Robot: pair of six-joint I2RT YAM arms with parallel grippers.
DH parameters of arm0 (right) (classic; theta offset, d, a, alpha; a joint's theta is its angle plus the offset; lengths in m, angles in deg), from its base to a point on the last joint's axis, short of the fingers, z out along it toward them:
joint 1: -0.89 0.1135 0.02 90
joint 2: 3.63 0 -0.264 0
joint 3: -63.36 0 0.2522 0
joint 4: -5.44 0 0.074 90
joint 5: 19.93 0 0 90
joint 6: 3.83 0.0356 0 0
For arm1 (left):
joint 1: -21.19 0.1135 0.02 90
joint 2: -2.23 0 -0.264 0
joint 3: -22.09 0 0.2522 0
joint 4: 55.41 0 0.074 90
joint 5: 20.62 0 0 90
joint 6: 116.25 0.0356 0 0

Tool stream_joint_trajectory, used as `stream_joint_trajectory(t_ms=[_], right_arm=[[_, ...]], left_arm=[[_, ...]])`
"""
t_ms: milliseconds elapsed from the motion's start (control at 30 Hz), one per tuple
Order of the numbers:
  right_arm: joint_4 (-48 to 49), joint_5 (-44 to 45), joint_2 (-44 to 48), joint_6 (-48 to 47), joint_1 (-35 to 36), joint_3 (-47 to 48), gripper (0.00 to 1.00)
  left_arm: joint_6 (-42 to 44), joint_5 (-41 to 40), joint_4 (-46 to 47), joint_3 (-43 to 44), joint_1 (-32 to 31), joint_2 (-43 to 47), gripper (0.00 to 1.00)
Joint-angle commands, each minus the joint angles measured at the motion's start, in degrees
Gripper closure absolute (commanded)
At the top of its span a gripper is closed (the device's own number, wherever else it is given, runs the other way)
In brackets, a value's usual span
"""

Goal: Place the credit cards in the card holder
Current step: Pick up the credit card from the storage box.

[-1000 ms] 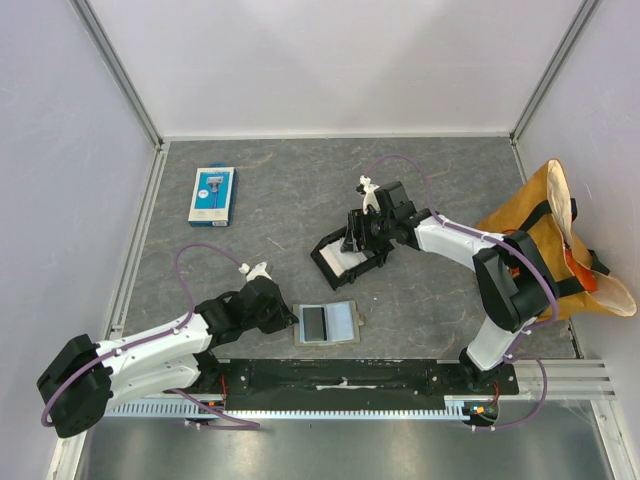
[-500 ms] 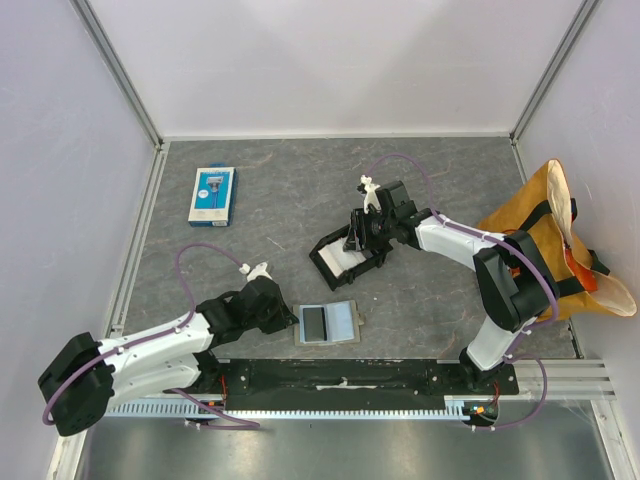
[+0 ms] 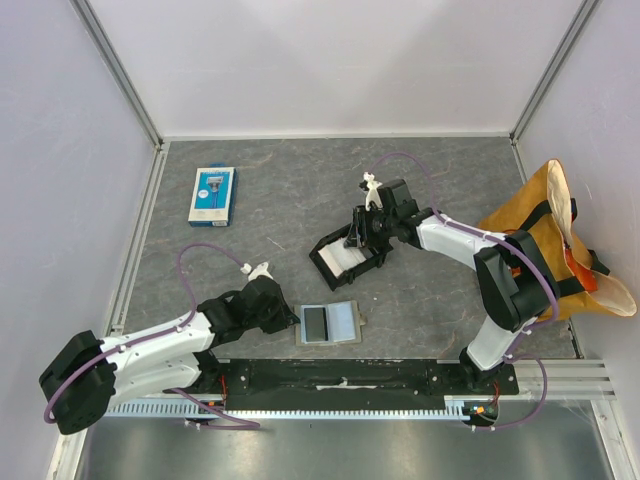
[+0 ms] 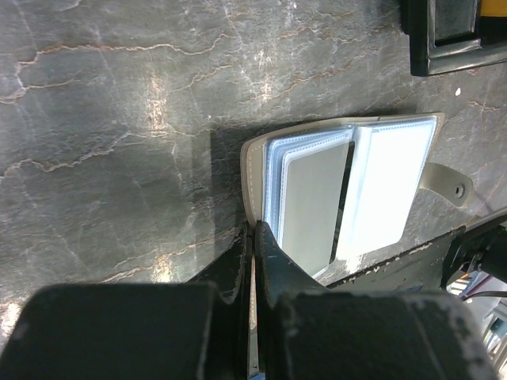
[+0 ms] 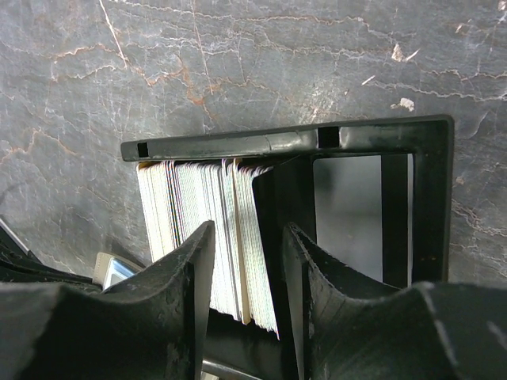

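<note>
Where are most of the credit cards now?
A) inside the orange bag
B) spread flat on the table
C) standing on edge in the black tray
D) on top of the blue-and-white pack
C: the right wrist view shows the credit cards packed on edge in the black tray, the right gripper around some.

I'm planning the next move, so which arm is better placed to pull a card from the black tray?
Right. The right fingers straddle the cards standing in the black tray. The left fingers are shut on the card holder at its edge, away from that tray.
</note>
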Motion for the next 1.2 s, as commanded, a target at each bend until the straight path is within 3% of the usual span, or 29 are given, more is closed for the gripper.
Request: stream_joint_trajectory(t_ms=[0,200,567,667,800,933,1067,1167], right_arm=[[2.6,-1.7,1.4,0.8,-0.3,0.2,0.55],[3.3,-2.4,1.2,1.3,-0.7,-0.1,0.63],[3.9,-1.2,1.7,2.2,-1.5,-0.7,0.64],[3.9,-0.8,2.0,2.2,-1.5,-0.7,0.55],[3.7,0.1,1.8,1.6,-1.5,-0.7,0.5],[2.6,2.0,1.9,0.9,-1.6,-0.3,0.34],[1.7,3.4,1.9,0.5,-1.5,0.2,0.3],[1.8,2.6,2.0,0.6,-1.4,0.2,0.34]], left_arm=[[2.0,0.4,1.3,1.8,0.1,-0.2,0.98],[2.1,0.4,1.4,1.8,0.2,-0.4,0.98],[2.3,0.6,1.7,1.8,0.2,-0.9,0.98],[2.3,0.7,1.8,1.9,0.2,-0.8,0.98],[2.2,0.8,1.9,1.9,0.2,-1.1,0.98],[2.4,0.7,1.9,1.9,0.2,-1.3,0.98],[2.4,0.9,1.9,1.9,0.2,-1.3,0.98],[2.4,0.9,1.9,1.8,0.3,-1.3,0.98]])
